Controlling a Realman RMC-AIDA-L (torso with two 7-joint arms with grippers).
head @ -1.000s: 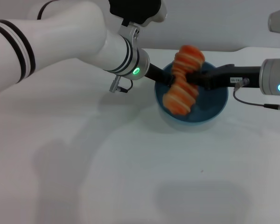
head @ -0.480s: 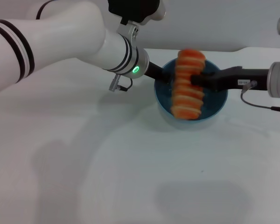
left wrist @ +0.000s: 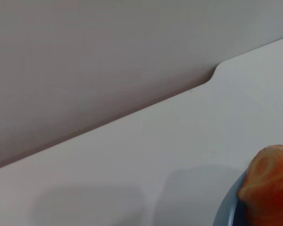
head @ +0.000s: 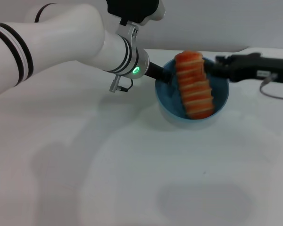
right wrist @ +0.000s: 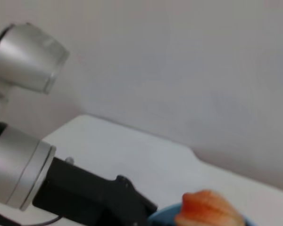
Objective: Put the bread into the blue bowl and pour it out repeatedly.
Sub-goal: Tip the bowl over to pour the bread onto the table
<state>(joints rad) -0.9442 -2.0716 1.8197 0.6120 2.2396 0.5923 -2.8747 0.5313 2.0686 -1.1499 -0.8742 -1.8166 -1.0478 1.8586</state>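
The bread (head: 194,84), an orange-tan ridged loaf, lies slanted in the blue bowl (head: 221,96), its far end propped above the far rim. My left gripper (head: 164,76) is shut on the bowl's left rim. My right gripper (head: 214,67) is open and empty just right of the bread's far end, apart from it. The left wrist view shows one end of the bread (left wrist: 271,188) over the bowl's rim (left wrist: 228,211). The right wrist view shows the bread's end (right wrist: 207,209) and the left gripper (right wrist: 132,203).
The bowl stands on a white table (head: 132,160) near its far edge. A grey wall (left wrist: 108,56) runs behind the table. My left arm (head: 61,42) reaches across the table's far left.
My right gripper has let go of the bread and drawn back to the right. The bread has dropped from upright in the grip to lying slanted in the bowl.
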